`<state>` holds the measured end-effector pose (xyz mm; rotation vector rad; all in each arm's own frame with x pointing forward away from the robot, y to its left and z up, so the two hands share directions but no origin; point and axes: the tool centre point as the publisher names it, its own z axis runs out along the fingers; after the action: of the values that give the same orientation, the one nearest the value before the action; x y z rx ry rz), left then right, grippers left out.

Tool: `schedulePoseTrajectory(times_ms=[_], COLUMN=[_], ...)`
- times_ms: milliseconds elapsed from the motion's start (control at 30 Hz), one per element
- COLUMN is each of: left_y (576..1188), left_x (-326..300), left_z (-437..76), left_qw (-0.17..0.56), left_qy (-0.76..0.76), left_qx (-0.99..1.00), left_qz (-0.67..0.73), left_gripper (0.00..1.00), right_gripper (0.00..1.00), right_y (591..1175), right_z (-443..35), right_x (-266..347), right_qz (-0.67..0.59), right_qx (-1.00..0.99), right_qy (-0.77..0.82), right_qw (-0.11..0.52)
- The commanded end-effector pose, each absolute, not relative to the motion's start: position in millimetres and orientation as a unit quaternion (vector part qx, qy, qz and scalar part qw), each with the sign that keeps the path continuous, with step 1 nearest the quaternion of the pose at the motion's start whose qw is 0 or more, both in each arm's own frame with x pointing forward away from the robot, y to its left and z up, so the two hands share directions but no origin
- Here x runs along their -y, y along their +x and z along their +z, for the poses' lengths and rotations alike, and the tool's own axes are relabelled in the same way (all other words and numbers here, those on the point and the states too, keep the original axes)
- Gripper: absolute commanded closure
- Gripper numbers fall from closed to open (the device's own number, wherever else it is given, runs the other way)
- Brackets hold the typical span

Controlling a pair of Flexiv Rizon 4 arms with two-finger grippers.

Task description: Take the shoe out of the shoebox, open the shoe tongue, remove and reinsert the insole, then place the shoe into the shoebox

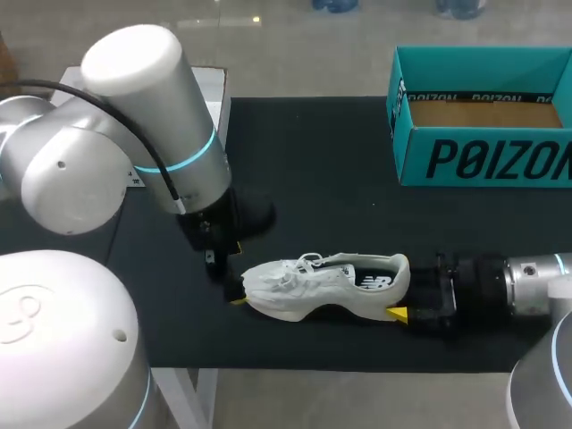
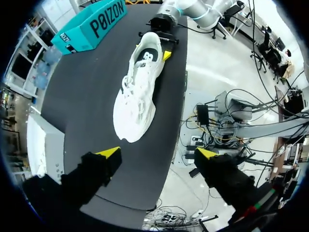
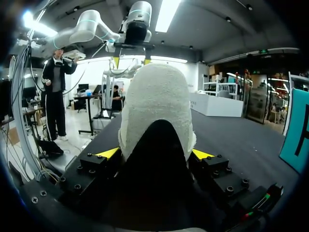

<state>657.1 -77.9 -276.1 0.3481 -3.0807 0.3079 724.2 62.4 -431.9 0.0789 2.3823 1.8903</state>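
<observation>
The shoe [image 1: 326, 286] is lying out of the shoebox [image 1: 483, 161] on the worktop [image 1: 313, 161], its heel being gripped by the right hand [image 3: 154, 153]. The left hand [image 2: 158, 153] is being held wide near the toe. Tongue, insole and reboxing are judged outstanding.

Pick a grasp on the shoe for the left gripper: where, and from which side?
Take the forefoot across its width, just behind the toe, coming down from above. The shoe stands on its sole with the toe toward the open left gripper. The right gripper clamps the heel, so that end is taken.
</observation>
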Motion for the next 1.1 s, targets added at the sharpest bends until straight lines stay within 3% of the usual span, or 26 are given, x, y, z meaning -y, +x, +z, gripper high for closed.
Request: schedulePoseTrajectory(times_ms=[33,733,900,1100], left_y=[670,671,672,674], left_x=[94,97,122,150], left_z=[-274,-273,-272,-271], left_qw=[0.058,0.061,0.02,0.028], left_qy=[0.354,0.37,0.436,0.504], left_qx=[0.933,0.925,0.9,0.863], left_qz=[0.035,0.052,0.01,-0.008], left_gripper=[0.0,0.0,0.0,0.0], right_gripper=[1.0,1.0,1.0,1.0], right_y=[725,725,725,725], right_z=[-434,-434,-434,-434], right_x=[-64,-64,-64,-64], right_qz=[0.619,0.619,0.619,0.619], right_qx=[-0.783,-0.783,-0.783,-0.783], right_qy=[0.027,0.027,0.027,0.027], right_qw=[0.051,0.051,0.051,0.051])
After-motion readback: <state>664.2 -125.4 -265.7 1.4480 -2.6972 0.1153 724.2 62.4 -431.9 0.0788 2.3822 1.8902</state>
